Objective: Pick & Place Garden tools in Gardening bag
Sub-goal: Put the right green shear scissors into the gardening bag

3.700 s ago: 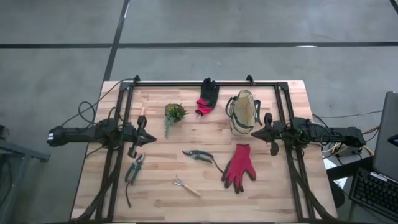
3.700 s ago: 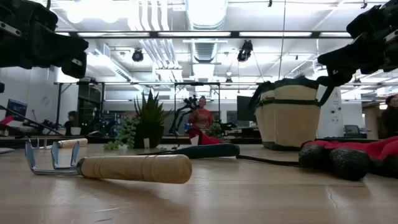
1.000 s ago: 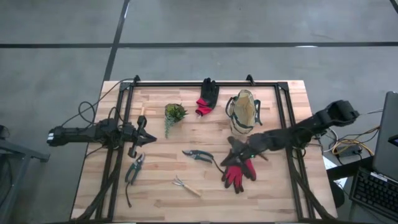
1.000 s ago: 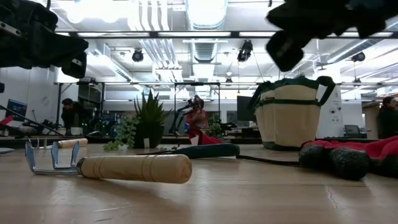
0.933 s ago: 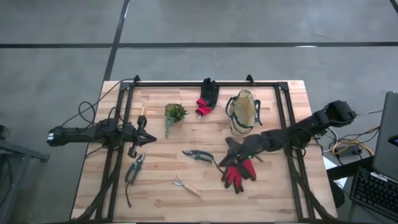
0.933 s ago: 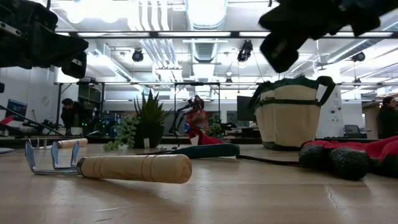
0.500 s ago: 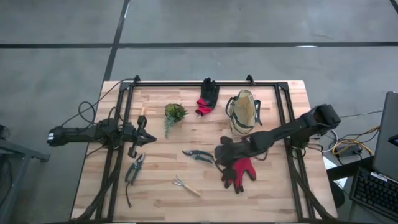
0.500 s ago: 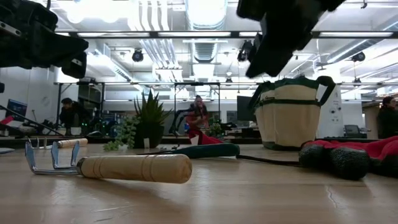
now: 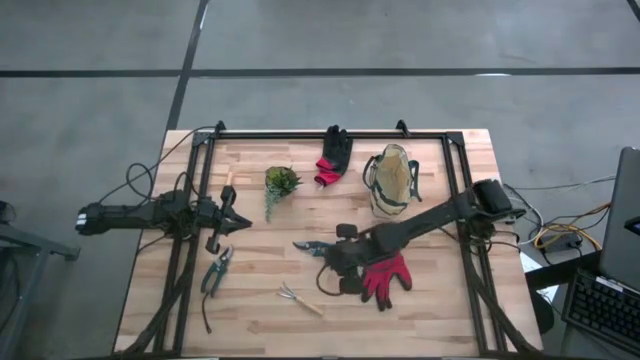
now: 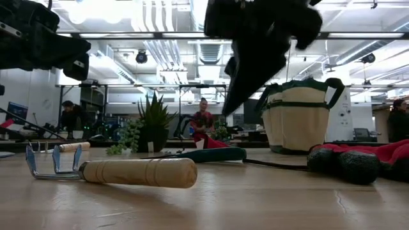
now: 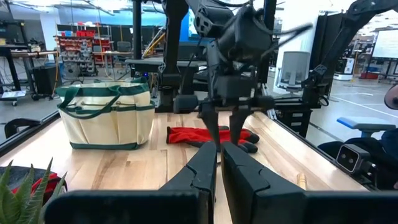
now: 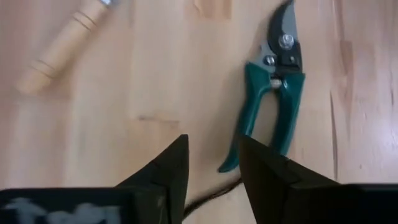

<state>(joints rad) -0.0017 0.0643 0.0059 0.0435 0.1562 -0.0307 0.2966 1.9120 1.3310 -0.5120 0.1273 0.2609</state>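
The green-handled pruners (image 12: 273, 106) lie flat at the table's middle (image 9: 318, 248). My right gripper (image 9: 335, 270) hangs open just above the table, fingers pointing down, beside the pruners' handles on their near-right side (image 12: 214, 165), touching nothing. The red glove (image 9: 388, 278) lies to its right. The wooden-handled hand fork (image 9: 300, 299) lies nearer the front edge, and the dark-handled pruners (image 9: 216, 272) lie at the left. The black-and-red glove (image 9: 333, 155) lies at the back. The beige gardening bag (image 9: 392, 180) stands at the back right. My left gripper (image 9: 235, 215) waits shut at the left.
A small leafy plant (image 9: 281, 183) stands at the back left of centre. A dark cord (image 9: 347, 264) runs from the green pruners toward the red glove. A black metal frame (image 9: 320, 134) borders the table. People show in the room beyond the table.
My right gripper has swept toward the table's left, from beside the bag at the right to beside the green-handled pruners, and has come lower. The tools, the gloves and the bag lie where they were.
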